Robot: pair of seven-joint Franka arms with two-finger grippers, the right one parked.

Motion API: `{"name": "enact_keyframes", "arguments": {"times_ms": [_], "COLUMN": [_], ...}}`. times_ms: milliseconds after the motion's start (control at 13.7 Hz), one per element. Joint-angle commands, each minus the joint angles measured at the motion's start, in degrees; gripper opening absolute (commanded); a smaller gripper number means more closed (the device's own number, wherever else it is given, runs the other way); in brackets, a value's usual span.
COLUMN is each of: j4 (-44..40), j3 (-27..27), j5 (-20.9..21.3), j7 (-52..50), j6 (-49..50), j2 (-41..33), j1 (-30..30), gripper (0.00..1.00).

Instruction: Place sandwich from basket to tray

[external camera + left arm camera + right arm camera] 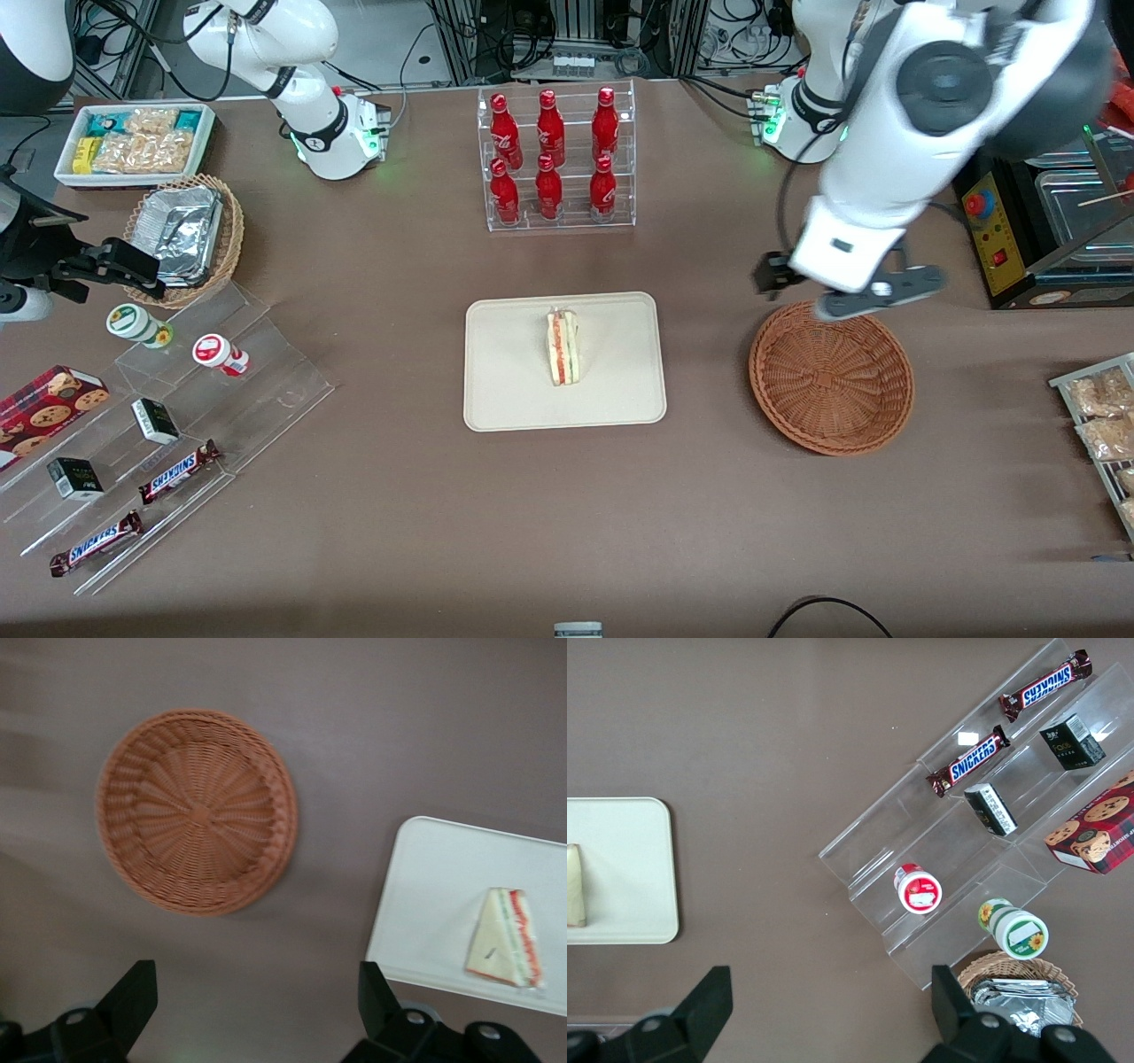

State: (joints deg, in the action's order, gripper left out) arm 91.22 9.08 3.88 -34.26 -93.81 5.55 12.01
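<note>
One sandwich (563, 346) lies on the tray (505, 390), standing on edge with the filling stripe up, well apart from the gripper (802, 288). Gripper hangs above the basket (831, 379) rim that lies farther from the front camera, fingers (131, 997) spread wide, holding nothing. Basket holds nothing, sits beside the tray toward the working arm's end. Rack of red bottles (554, 155) farther back.

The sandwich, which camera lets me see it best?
The front view: the sandwich lies whole on the tray, filling stripe showing. The left wrist view shows it blurrier at the picture's edge; the right wrist view catches only a sliver. The tool hangs open above the basket.
</note>
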Motion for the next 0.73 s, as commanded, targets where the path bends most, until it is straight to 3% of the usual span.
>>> {"name": "enact_keyframes", "arguments": {"times_ms": [0,293,659], "j4": [1.60,1.42,1.33], "j3": [0.50,0.23,-0.99], "j5": [-0.89,-4.39,-4.67], "j7": [5.24,12.80,26.06], "j6": [1.44,1.53,5.04], "j2": [-2.56,-4.49,-5.82], "j1": [-3.64,-10.23,-15.61], "gripper": [1.00,1.00,1.00]}}
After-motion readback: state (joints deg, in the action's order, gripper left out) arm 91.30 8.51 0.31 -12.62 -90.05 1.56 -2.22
